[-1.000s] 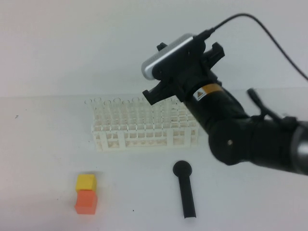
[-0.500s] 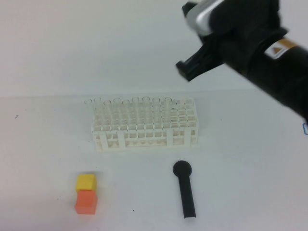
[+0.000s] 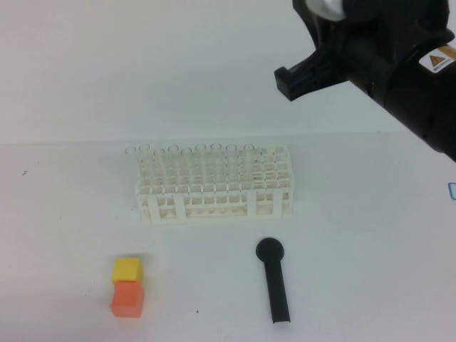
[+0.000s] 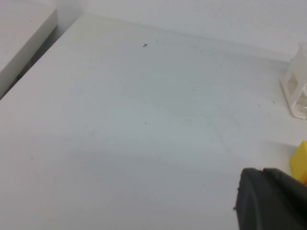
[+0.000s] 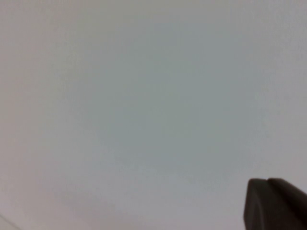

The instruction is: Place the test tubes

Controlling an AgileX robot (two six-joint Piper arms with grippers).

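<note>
A white test tube rack (image 3: 214,184) stands mid-table in the high view, with several clear tubes (image 3: 201,153) upright in its back rows. My right arm (image 3: 385,57) is raised high at the upper right, well above and behind the rack. In the right wrist view, my right gripper (image 5: 268,181) is shut on nothing and faces a blank pale surface. The left wrist view shows my left gripper (image 4: 263,170) shut and empty, low over bare table. The rack's end (image 4: 298,91) is at that view's edge. The left arm is out of the high view.
A yellow cube (image 3: 127,269) sits against an orange cube (image 3: 128,298) at the front left; the yellow one (image 4: 300,160) also peeks past my left gripper. A black round-headed handle (image 3: 273,279) lies in front of the rack's right end.
My right arm has risen from over the rack's right end and swung up to the right, uncovering the rack. Rack, cubes and black handle have not moved.
</note>
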